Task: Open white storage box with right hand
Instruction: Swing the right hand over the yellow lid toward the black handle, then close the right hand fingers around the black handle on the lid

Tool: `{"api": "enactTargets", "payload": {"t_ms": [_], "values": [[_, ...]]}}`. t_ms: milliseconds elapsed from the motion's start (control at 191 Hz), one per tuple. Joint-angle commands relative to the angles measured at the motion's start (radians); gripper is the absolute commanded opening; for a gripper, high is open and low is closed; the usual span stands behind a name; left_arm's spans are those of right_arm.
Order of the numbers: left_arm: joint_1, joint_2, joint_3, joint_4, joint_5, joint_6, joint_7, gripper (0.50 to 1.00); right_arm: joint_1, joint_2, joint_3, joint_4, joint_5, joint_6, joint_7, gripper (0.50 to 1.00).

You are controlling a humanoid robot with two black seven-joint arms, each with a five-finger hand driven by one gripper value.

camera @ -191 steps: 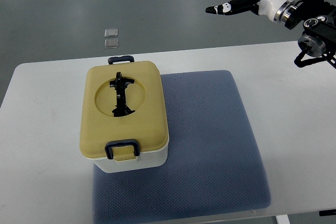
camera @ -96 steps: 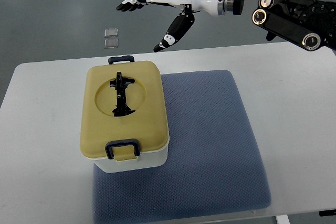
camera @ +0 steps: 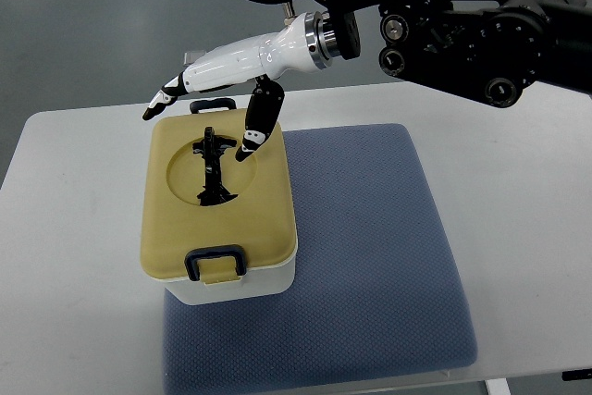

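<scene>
The white storage box (camera: pixel 233 285) stands on the left end of a blue mat, its yellow lid (camera: pixel 176 219) closed, with a black folding handle (camera: pixel 213 167) lying in the lid's round recess. A dark latch (camera: pixel 215 261) sits at the near edge and another (camera: pixel 213 104) at the far edge. My right hand (camera: pixel 202 119) reaches in from the right and hovers over the lid's far part, open, fingers stretched left past the far latch and thumb pointing down toward the recess. It holds nothing. The left arm is out of view.
The blue mat (camera: pixel 370 256) lies on a white table (camera: pixel 74 265). The right arm's black joints (camera: pixel 462 30) hang over the table's far right. A small clear object on the grey floor (camera: pixel 92 25) beyond the table is partly hidden by the hand.
My right hand has swung from the far right, leftward and down, to just above the box's lid. The box has not moved.
</scene>
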State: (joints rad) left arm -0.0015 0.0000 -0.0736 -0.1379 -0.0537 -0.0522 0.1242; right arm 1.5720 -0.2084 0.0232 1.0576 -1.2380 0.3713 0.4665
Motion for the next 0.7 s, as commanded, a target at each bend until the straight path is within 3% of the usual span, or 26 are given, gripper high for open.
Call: {"api": "enactTargets", "payload": {"t_ms": [0,351,419,696], "values": [[0.000,0.000,0.000,0.000,0.000,0.000,0.000,1.000,0.011,0.024,-0.035,0.001,-0.023,-0.002,0.000,0.909],[0.000,0.000,0.000,0.000,0.000,0.000,0.000,1.000,-0.006,0.046,-0.043,0.001,-0.170,-0.028,-0.002,0.860],[0.000,0.000,0.000,0.000,0.000,0.000,0.000,1.000,-0.006,0.044,-0.043,0.001,-0.189,-0.037,0.000,0.805],[0.000,0.000,0.000,0.000,0.000,0.000,0.000,1.000,-0.006,0.049,-0.039,0.022,-0.187,-0.037,0.027,0.746]]}}
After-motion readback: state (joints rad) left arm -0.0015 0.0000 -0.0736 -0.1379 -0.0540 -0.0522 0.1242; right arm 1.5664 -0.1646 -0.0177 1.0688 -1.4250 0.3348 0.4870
